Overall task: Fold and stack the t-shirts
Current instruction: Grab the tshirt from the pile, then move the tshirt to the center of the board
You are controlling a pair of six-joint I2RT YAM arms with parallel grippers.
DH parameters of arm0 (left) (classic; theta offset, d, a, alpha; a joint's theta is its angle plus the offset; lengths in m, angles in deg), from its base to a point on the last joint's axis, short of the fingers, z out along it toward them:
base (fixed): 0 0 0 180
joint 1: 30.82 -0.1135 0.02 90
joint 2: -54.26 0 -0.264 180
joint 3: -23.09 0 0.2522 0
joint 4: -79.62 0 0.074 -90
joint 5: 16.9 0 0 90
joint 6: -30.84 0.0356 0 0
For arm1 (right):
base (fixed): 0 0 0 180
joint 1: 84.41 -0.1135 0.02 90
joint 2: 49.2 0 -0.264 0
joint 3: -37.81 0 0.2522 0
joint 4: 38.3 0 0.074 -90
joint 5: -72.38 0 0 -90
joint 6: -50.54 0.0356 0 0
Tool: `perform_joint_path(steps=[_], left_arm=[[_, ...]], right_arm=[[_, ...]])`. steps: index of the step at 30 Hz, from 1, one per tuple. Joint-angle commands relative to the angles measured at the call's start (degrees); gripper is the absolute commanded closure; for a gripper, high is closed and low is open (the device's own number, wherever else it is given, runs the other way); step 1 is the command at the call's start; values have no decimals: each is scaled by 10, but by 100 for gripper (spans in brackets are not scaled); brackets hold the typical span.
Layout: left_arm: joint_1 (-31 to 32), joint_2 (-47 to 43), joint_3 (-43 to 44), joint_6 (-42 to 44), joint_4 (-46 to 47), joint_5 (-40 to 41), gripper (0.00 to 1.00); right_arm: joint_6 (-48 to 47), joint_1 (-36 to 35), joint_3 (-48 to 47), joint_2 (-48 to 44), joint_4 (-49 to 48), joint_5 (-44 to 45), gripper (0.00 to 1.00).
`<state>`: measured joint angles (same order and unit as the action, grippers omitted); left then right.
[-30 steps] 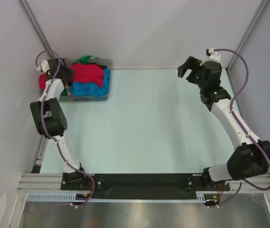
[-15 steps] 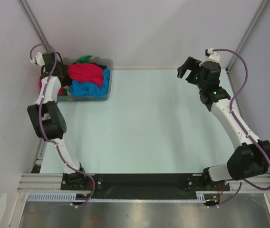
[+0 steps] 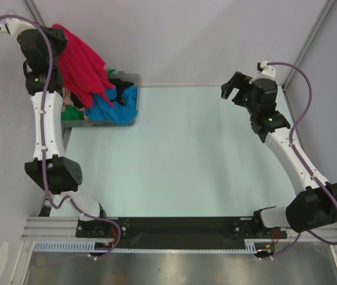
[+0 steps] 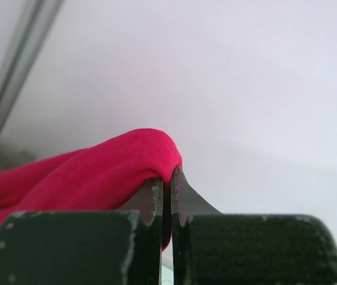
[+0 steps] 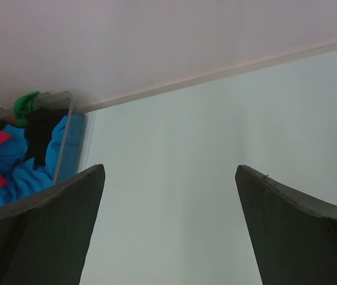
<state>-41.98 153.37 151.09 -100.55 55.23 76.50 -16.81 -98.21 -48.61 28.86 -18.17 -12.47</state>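
High above the back-left corner, my left gripper (image 3: pixel 54 32) (image 4: pixel 167 178) is shut on a fold of the red t-shirt (image 3: pixel 79 65) (image 4: pixel 85 178). The shirt hangs down from it over the bin (image 3: pixel 136 113), its lower end still by the pile. A blue t-shirt (image 3: pixel 112 110), a black one (image 3: pixel 121 89) and a bit of green cloth (image 3: pixel 69 114) lie in the bin. At the back right my right gripper (image 3: pixel 232 89) (image 5: pixel 169 169) is open above the bare table, nothing between its fingers. The right wrist view catches the blue t-shirt (image 5: pixel 14 160) and the bin's rim (image 5: pixel 67 127).
The pale green table (image 3: pixel 192 154) stretches between the two arms. White walls and metal corner posts (image 3: pixel 311 35) close in the back and sides. The bin stands against the back-left corner.
My left gripper shut on the red t-shirt in the bin and rose steeply, pulling it up out of the pile. The right arm stayed where it was, open.
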Motion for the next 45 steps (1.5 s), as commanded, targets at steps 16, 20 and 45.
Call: perform_joint_path(steps=[16,20,45], left_arm=[[61,-61,161,113,0,-68,100],[74,-70,137,122,-2,-67,100],[378,-171,-20,246,-100,-80,100]], right_arm=[[3,-3,53,-72,-5,6,0],[0,-1,53,-72,4,4,0],[41,78,50,-119,66,-1,0]])
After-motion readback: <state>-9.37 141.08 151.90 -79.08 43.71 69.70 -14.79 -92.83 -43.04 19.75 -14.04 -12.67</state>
